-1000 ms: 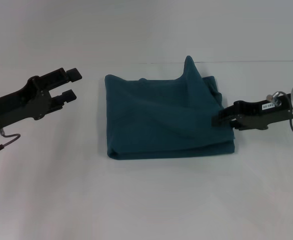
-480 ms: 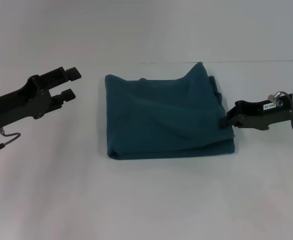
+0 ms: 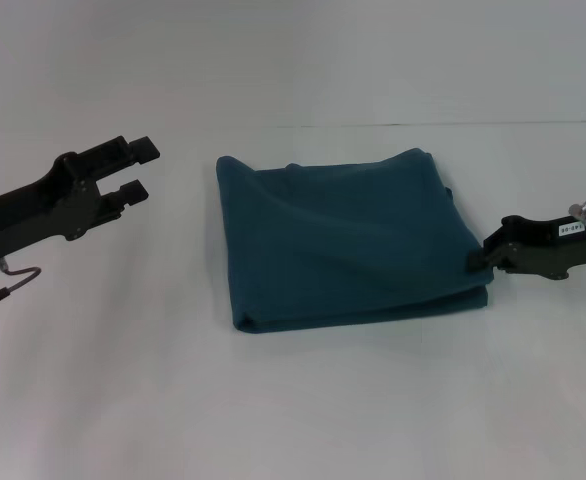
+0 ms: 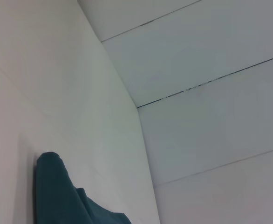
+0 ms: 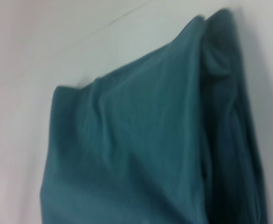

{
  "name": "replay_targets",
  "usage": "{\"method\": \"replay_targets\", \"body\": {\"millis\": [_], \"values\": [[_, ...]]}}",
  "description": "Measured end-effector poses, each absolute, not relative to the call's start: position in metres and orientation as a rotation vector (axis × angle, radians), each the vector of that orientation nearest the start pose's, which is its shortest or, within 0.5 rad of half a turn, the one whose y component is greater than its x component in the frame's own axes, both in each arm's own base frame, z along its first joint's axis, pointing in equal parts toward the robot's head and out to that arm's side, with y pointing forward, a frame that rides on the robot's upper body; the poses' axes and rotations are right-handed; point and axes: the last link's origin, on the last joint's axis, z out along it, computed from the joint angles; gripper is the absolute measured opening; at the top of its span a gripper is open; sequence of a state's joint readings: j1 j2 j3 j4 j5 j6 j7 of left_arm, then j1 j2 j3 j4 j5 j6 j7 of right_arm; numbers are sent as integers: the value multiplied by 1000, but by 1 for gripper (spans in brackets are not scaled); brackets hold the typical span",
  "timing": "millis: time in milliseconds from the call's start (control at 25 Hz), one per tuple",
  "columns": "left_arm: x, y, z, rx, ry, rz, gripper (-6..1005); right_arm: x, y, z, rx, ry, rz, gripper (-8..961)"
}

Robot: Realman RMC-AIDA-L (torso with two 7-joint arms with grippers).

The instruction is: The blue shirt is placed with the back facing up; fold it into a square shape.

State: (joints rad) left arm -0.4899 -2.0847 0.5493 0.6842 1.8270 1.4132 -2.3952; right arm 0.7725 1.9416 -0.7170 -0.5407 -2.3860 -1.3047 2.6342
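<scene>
Head view, near bench: the white bench [image 3: 293, 420] lies bare in front of the robot, nearest the camera.
Shirt: the blue shirt [image 3: 348, 240] lies folded into a rough square at mid-bench, between the two grippers, its near edge showing stacked layers and its top face slightly rumpled.
Right gripper: the right gripper [image 3: 481, 258] sits low at the shirt's right near corner, its fingers clenched on the cloth.
Right wrist view: the shirt [image 5: 141, 149] fills the picture, its layered edge bunched along one side.
Left gripper: the left gripper [image 3: 138, 168] hangs well apart from the shirt on the robot's left, its fingers [image 3: 145, 149] spread and holding nothing.
Left wrist view: only one corner of the shirt [image 4: 57, 196] shows against the bench.
Far bench: the bench's back edge runs just behind the shirt.
Step in hand: judged as the finish of the last fold, the square shape being nearly there.
Next move: likely calls for the right gripper to draw clear without dragging the top layer, and perhaps a smoothing of the bunched right edge.
</scene>
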Motion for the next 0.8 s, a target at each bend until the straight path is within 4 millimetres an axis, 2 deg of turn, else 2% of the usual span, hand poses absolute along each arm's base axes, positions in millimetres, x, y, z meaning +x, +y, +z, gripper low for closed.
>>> {"method": "replay_targets", "body": {"millis": [360, 600, 720, 800], "values": [[-282, 354, 41, 2095, 2183, 1400, 763, 278, 404, 18, -2023, 1952, 204, 20], [-281, 354, 40, 2093, 2181, 1402, 754, 286, 403, 18, -1982, 1944, 117, 201], [-281, 354, 40, 2094, 2177, 1401, 749, 287, 405, 30, -1968, 1930, 125, 211], [-280, 355, 40, 2097, 2169, 1395, 745, 284, 408, 48, -1963, 1916, 201, 218]]}}
